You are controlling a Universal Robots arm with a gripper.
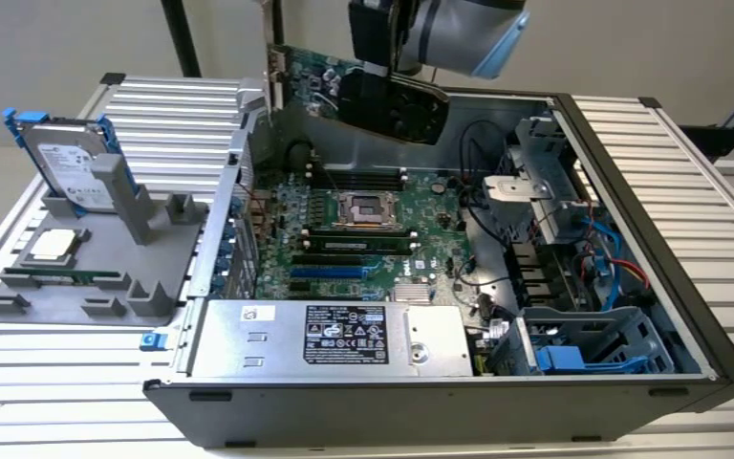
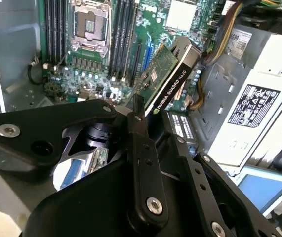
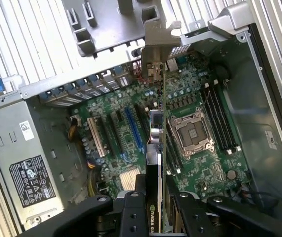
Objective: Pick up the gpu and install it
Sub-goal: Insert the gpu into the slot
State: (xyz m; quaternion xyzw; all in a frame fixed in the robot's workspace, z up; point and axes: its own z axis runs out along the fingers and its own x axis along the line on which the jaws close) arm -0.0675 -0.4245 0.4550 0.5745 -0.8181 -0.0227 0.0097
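Black gripper: fingers clamped on one edge of the gpu, a flat green card with a black fan shroud and a silver end bracket. The card hangs upright, clear above the green motherboard of the open grey computer case.

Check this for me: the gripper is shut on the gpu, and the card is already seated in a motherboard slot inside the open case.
One part is wrong. The gripper is shut on the gpu, but the card is not seated. The exterior view shows it held in the air above the open case, clear of the motherboard and its slots.
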